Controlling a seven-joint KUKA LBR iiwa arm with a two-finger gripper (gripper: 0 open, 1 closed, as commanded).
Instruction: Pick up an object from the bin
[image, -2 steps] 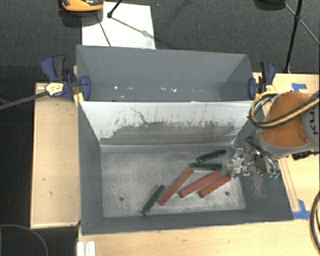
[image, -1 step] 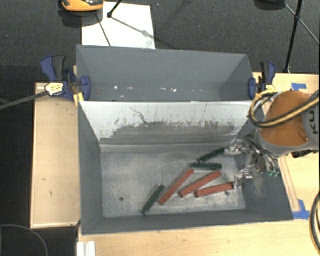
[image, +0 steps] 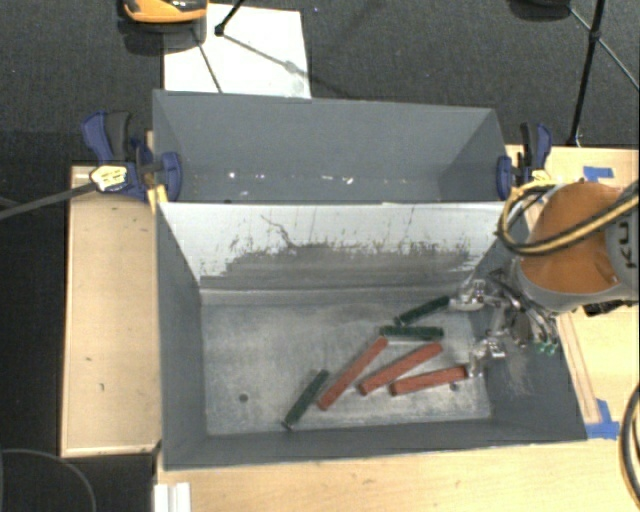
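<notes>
My gripper (image: 478, 328) hangs at the right end of the bin floor with its fingers apart, open, and nothing between them. Its lower fingertip (image: 481, 360) is right beside the right end of a red-brown stick (image: 430, 380) that lies flat, nearly level. A second red-brown stick (image: 402, 367) lies just left of it, slanting up to the right. A short dark green stick (image: 413, 331) and another dark green one (image: 427, 308) lie left of the upper fingertip (image: 468, 298).
A longer red-brown stick (image: 352, 373) slants across the middle of the floor, and a dark green stick (image: 305, 397) lies at its lower left. The bin's right wall slopes up just behind the gripper. The arm's orange cover and cables sit over the right rim.
</notes>
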